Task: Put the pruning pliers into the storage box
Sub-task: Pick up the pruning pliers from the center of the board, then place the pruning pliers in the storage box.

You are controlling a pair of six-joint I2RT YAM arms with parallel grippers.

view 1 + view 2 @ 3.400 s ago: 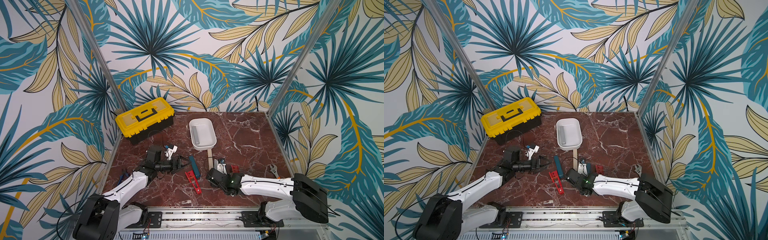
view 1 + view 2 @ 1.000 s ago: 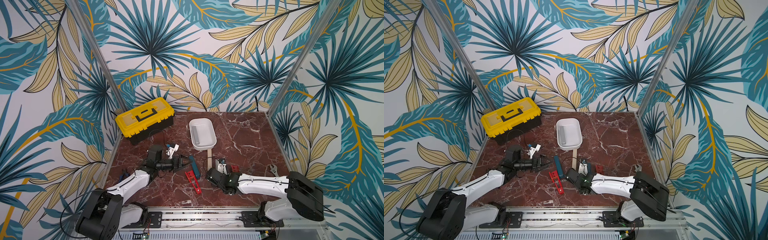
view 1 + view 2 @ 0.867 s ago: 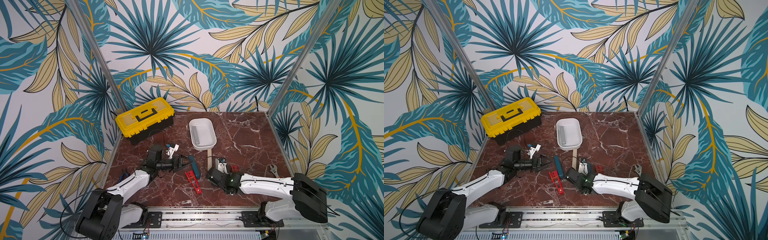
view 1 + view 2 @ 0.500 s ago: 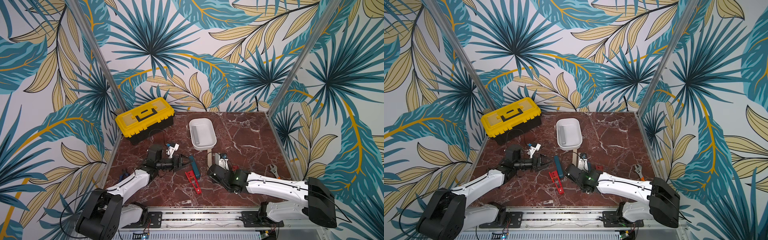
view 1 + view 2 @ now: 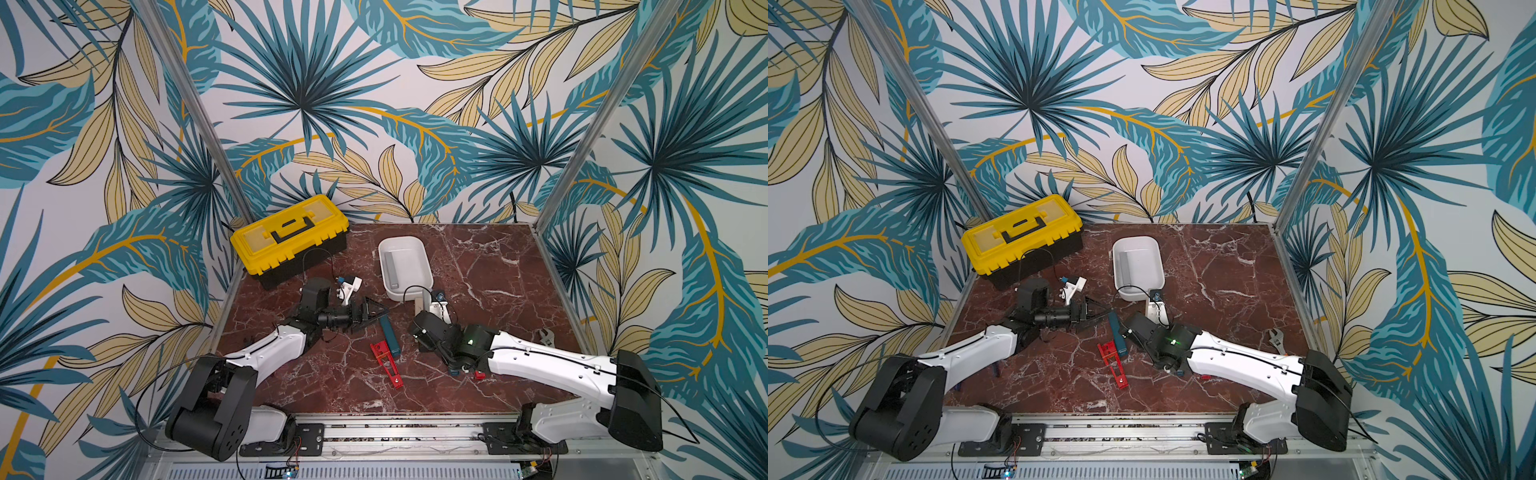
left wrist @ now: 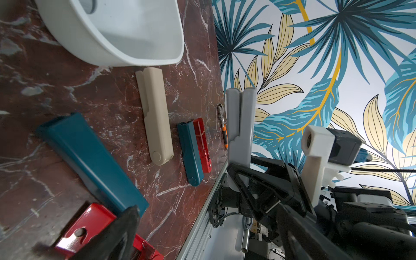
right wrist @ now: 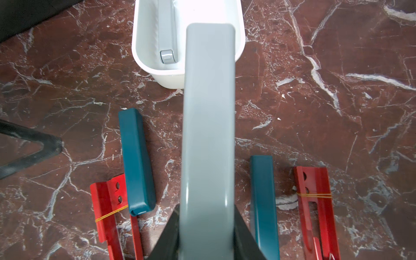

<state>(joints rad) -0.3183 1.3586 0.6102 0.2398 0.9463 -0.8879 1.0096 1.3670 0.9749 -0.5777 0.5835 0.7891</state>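
Observation:
My right gripper (image 7: pixel 207 236) is shut on a grey pruning pliers bar (image 7: pixel 207 135), held above the table with its far end over the near rim of the white storage box (image 7: pixel 239 33). Another grey bar (image 7: pixel 166 33) lies inside the box. On the table lie two teal bars (image 7: pixel 136 162) (image 7: pixel 263 202), two red truss bars (image 7: pixel 108 202) (image 7: pixel 315 202) and a beige bar (image 6: pixel 155 117). My left gripper (image 5: pixel 380 315) stands open and empty just left of the near teal bar (image 5: pixel 390 336) and a red bar (image 5: pixel 386 363).
A yellow toolbox (image 5: pixel 291 237) with a black handle stands at the back left. A wrench (image 5: pixel 546 336) lies near the right edge. The storage box (image 5: pixel 401 239) sits mid-table towards the back. The front rail runs along the near edge.
My right gripper has lifted the grey bar off the table and carried it forward towards the storage box. The left arm has moved slightly forward, still open.

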